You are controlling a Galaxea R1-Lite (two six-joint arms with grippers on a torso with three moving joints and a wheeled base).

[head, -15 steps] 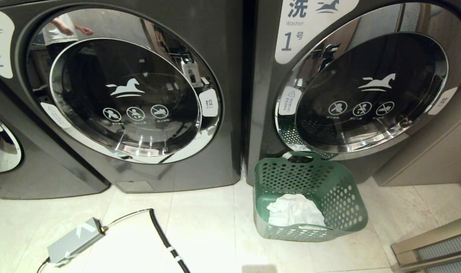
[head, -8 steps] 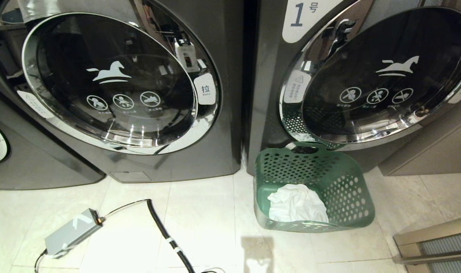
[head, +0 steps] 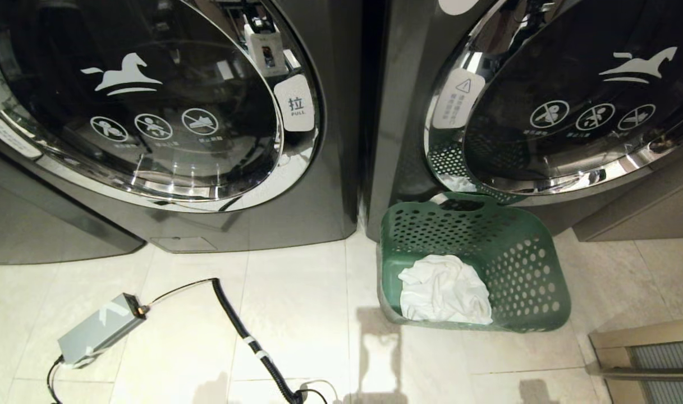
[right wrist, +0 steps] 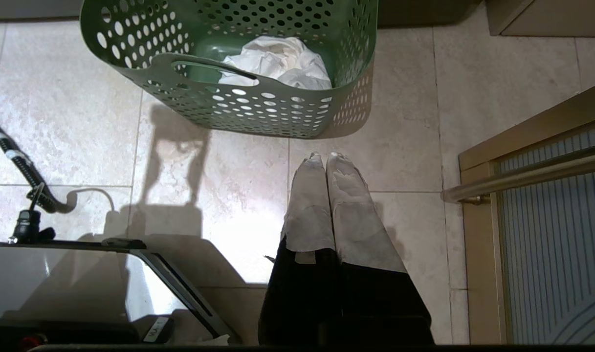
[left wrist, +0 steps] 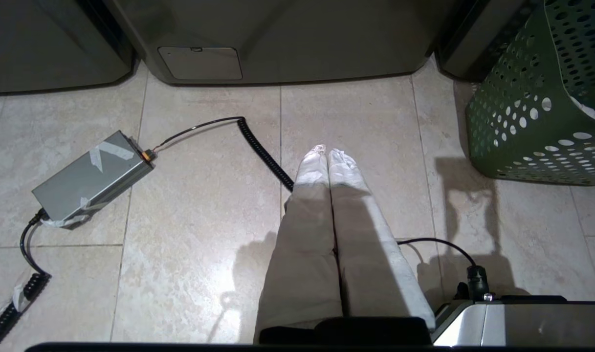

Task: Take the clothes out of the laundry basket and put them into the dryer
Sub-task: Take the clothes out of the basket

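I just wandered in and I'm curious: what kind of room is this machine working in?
Most likely a shared laundry room or laundromat. Two big front-loading machines stand side by side with pull labels and warning stickers, and a green laundry basket holding white clothes sits on the tiled floor.

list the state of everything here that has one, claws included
laundry basket: upright on the floor, white cloth inside
right machine's door: closed
left machine's door: closed
grey box: flat on the floor, coiled cable plugged in
left claw: shut, empty, above the floor
right claw: shut, empty, short of the basket
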